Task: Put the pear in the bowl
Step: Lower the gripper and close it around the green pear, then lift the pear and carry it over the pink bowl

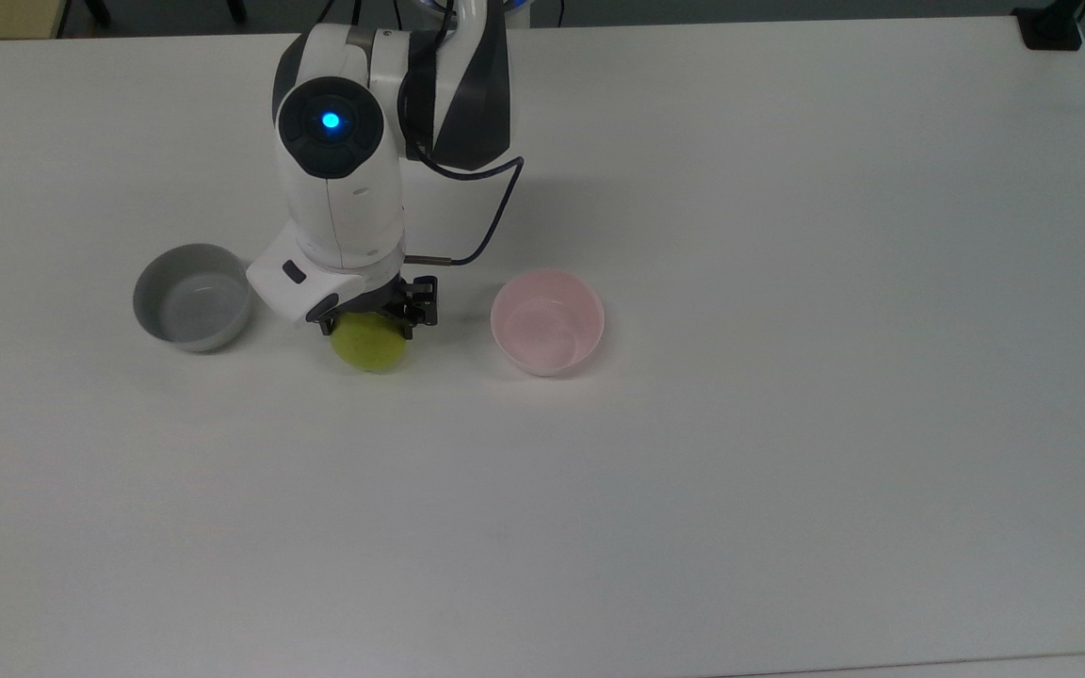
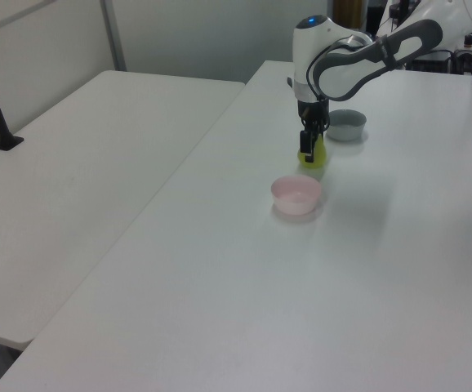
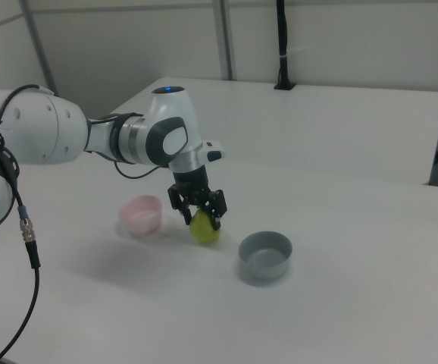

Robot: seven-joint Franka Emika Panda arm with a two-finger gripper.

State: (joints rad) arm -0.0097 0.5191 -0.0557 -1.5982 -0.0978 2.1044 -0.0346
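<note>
Top view: the gripper [image 1: 369,323] sits low over the pear [image 1: 370,345], its fingers spread to either side of the fruit's upper part. Whether the pads already touch the skin cannot be told here. The pear rests on the desk [image 1: 787,424], with the pink bowl [image 1: 547,322] at its 3 o'clock and the grey bowl [image 1: 192,297] at about its 9 o'clock, both apart from it. To grasp well, the fingers should close on the wide body rather than the narrowing neck, so the round fruit cannot squirt out downward.

Left view: the gripper [image 2: 309,150] stands vertical with the pear [image 2: 313,156] behind its fingers. The pink bowl [image 2: 296,195] lies at the pear's 6 o'clock, nearer the camera, and the grey bowl [image 2: 345,124] at roughly 1 o'clock. A straight lift before any sideways travel looks wise, high enough to clear the pink rim.

Right view: the gripper [image 3: 201,215] straddles the top of the pear [image 3: 204,229], which sits on the desk between the pink bowl [image 3: 141,214] at its 9 o'clock and the grey bowl [image 3: 264,255] at about 4 o'clock. The squeeze should be gentle and centred. The carry should then go toward the pink bowl, not the grey one, and the pear should be let go low inside so it does not bounce out.
</note>
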